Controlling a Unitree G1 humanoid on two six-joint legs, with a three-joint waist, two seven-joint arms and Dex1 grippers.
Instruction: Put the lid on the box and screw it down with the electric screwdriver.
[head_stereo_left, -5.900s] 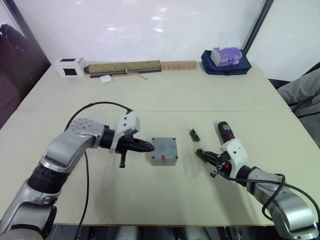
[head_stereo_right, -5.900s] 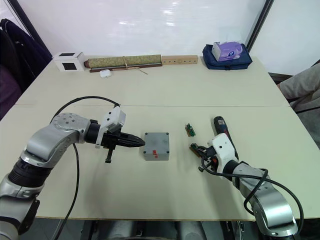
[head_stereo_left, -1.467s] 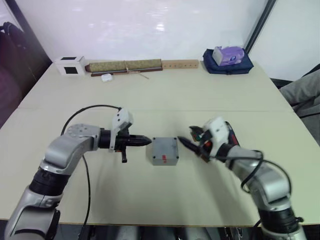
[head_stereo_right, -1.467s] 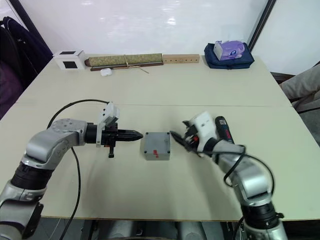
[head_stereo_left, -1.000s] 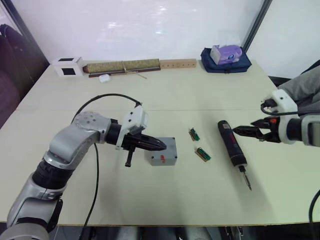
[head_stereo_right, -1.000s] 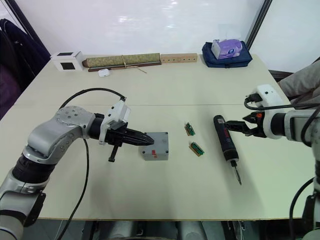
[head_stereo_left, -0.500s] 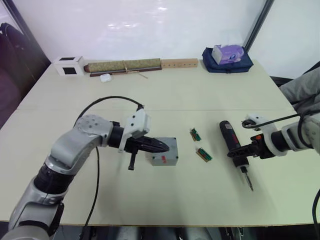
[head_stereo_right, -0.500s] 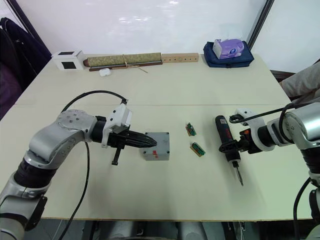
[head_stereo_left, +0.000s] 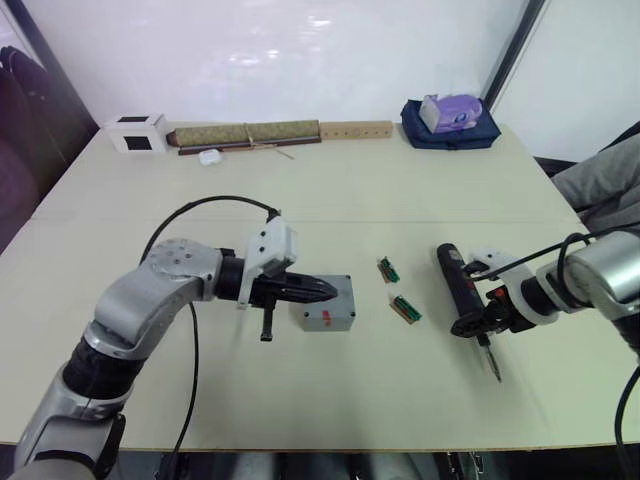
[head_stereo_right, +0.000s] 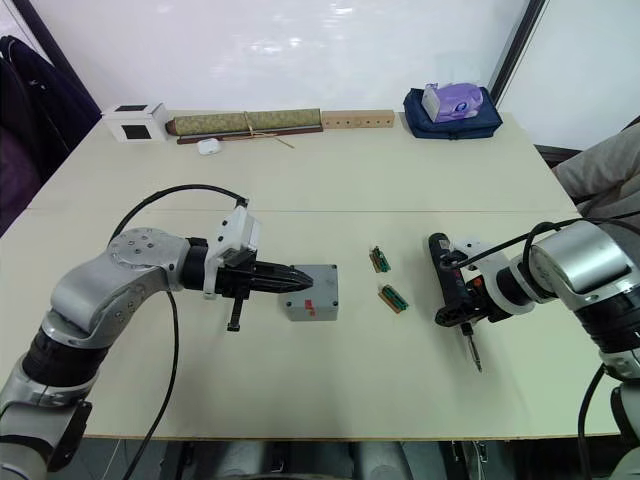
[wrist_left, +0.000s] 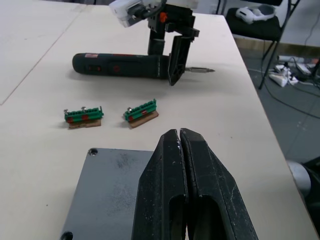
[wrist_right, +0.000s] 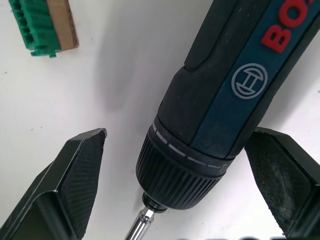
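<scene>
The grey lid with its small red mark lies on top of the box, making one closed grey block mid-table. My left gripper is shut, and its tips hover over the lid's near-left part. Right of the block the black electric screwdriver lies flat, its bit toward the table's front. My right gripper is open and straddles the screwdriver's front collar. A gap shows beside one finger, while the other finger stands close to the tool.
Two green circuit-board strips lie between the block and the screwdriver. Along the back edge are a white cube, a rolled mat, a wooden bar and a blue bag. A person's leg is at right.
My right gripper came in from the screwdriver's right side and now sits over its front end, with the jaws much wider. The left gripper stays shut above the lid.
</scene>
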